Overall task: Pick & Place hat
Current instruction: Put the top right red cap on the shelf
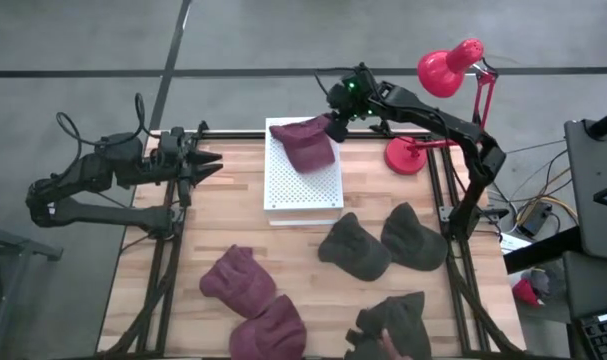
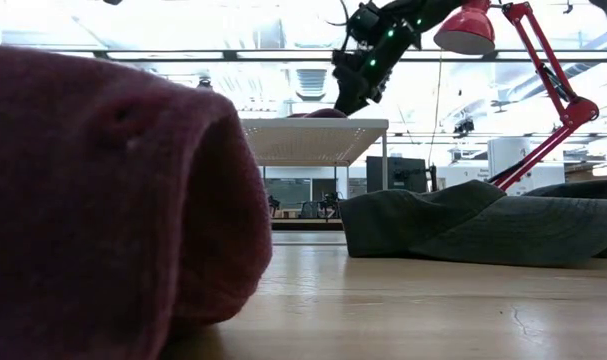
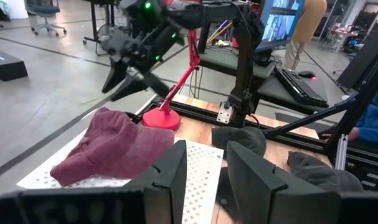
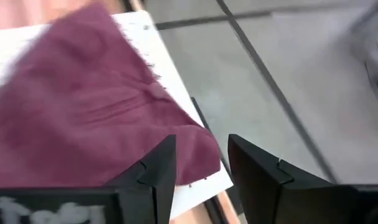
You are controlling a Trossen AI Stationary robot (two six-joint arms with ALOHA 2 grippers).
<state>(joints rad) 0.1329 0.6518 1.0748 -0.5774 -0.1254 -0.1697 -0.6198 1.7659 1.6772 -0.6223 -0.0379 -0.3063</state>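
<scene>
Maroon hat lies on the white perforated platform, overhanging its far edge. Right gripper, fingers parted and empty, hovers beside it; the hat could slide off.

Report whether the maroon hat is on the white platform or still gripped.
On the white platform: the maroon hat lies there, and the right gripper shows open, empty fingers beside it.

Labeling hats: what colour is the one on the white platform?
Maroon hat on the white platform; clearest in the high view.
</scene>
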